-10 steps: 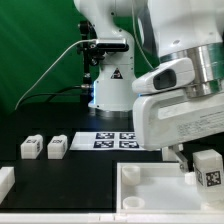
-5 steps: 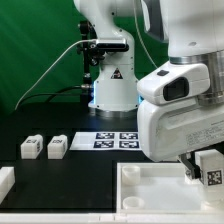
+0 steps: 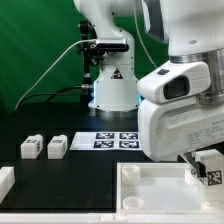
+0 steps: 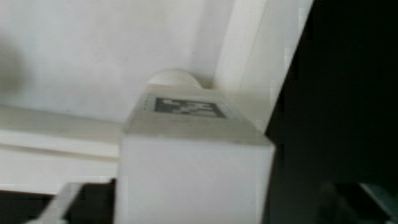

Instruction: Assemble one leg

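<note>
Closing around the leg point(image 3: 209, 170), a small white block bearing a black-and-white square tag, the gripper point(image 3: 203, 164) is still partly open at the lower right of the exterior view. The leg stands in the right part of the white tray point(image 3: 140, 185).

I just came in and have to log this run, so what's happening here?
The Panda arm's tool is closing around one white leg, which stands in the white tray, at the exterior view's right. Two more legs lie loose on the black table, at the exterior view's left of the marker board.
</note>
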Robot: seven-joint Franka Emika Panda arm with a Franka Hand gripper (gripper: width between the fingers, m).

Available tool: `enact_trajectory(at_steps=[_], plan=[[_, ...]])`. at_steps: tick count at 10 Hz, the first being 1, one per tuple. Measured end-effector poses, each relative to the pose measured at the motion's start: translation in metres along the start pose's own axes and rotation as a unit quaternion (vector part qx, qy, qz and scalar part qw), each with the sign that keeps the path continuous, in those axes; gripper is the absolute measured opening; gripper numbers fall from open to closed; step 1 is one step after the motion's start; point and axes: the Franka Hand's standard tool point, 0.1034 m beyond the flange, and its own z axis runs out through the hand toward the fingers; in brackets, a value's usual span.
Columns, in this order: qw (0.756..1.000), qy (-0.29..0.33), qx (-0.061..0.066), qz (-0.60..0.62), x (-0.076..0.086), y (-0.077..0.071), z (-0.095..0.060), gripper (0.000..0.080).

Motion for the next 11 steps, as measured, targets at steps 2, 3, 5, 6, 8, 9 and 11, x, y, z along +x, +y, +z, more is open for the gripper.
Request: enact_trajectory(at_steps=[2, 3, 5, 6, 8, 9, 11], plan=[[1.000, 0.001, -0.002, 0.002, 0.000, 0.003, 0.000, 0.0296], [1.000, 0.001, -0.001, 0.002, 0.000, 0.003, 0.000, 0.0296], [0.999, 0.000, 0.003, 0.052, -0.001, 0.010, 0.003, 0.0296], [0.998, 0.001, 0.003, 0.067, 0.001, 0.010, 0.003, 0.0296], [0.979, 0.032, -0.005, 0.203, 0.001, 0.017, 0.004, 0.0296], [0.965, 0.051, -0.009, 0.257, -0.001, 0.020, 0.004, 0.0297], [0.924, 0.069, -0.019, 0.377, -0.006, 0.025, 0.003, 0.0297]])
